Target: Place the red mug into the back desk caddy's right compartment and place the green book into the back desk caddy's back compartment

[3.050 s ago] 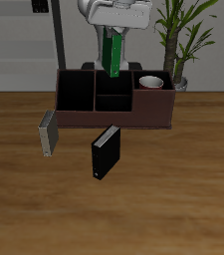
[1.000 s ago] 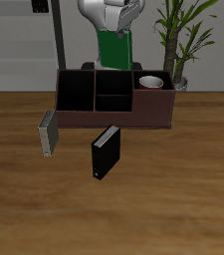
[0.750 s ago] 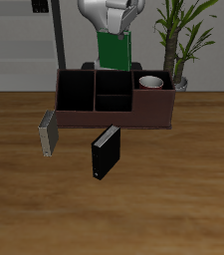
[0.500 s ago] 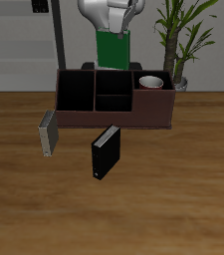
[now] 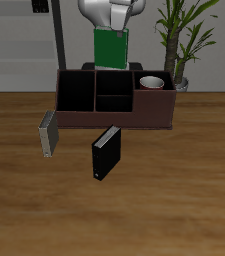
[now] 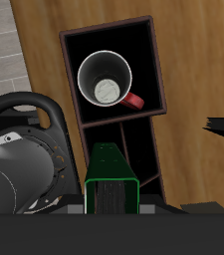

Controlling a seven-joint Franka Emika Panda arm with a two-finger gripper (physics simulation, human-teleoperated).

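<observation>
The green book (image 5: 111, 48) hangs upright above the back desk caddy (image 5: 84, 118), its broad face toward the table's front and clear of the caddy's rim. My gripper (image 5: 111, 30) is shut on the book's top edge. In the wrist view the green book (image 6: 112, 177) hovers over the small middle sections (image 6: 125, 144), and my gripper's fingers show on both sides of it. The red mug (image 5: 151, 83) stands upright in the right compartment (image 6: 148, 60); the wrist view shows the mug (image 6: 107, 82) from above, white inside, handle out.
A black book (image 5: 104, 152) stands on the table in front of the caddy. A grey-white book (image 5: 48, 134) stands beside the caddy's other end. A potted plant (image 5: 181, 40) rises behind the mug's end, and a shelf stands at the back.
Over three seconds the green book turned from edge-on to face-on and rose a little above the caddy. In the last second it only crept slightly upward.
</observation>
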